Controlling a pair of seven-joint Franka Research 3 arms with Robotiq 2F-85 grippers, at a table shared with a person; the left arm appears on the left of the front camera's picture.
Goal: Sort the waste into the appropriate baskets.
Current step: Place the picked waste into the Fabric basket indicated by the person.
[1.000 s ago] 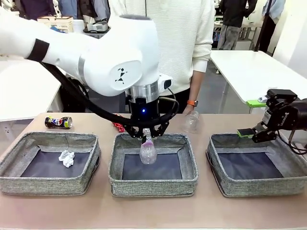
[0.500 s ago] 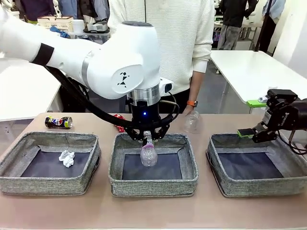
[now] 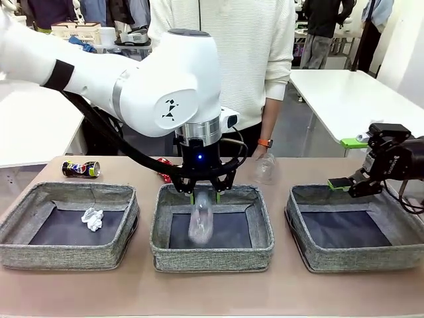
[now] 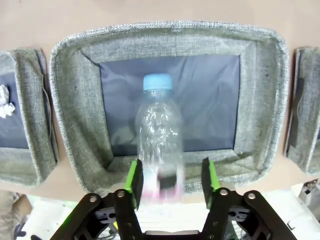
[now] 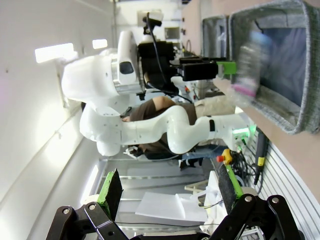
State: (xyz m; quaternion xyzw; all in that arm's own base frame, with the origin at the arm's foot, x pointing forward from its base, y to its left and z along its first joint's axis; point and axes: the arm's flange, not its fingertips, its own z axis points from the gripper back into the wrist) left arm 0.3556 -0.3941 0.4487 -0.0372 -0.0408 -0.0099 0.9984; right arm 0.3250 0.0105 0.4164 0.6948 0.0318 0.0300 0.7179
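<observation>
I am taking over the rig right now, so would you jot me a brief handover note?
Left gripper: open above the middle basket; the clear bottle, blurred, seems to be dropping free into it.
Right gripper: open, empty, by the right basket.
Done: paper ball lies in the left basket.
Left: dark can on the table behind the left basket, red can behind the middle one, crushed clear container behind its far right corner.

baskets (image 3: pixel 66 255) (image 3: pixel 212 258) (image 3: pixel 358 258) 3 | cans (image 3: pixel 81 169) (image 3: pixel 163 175) 2 | bottle (image 3: pixel 201 222) 1 | paper ball (image 3: pixel 92 218) 1 | container (image 3: pixel 265 169) 1
</observation>
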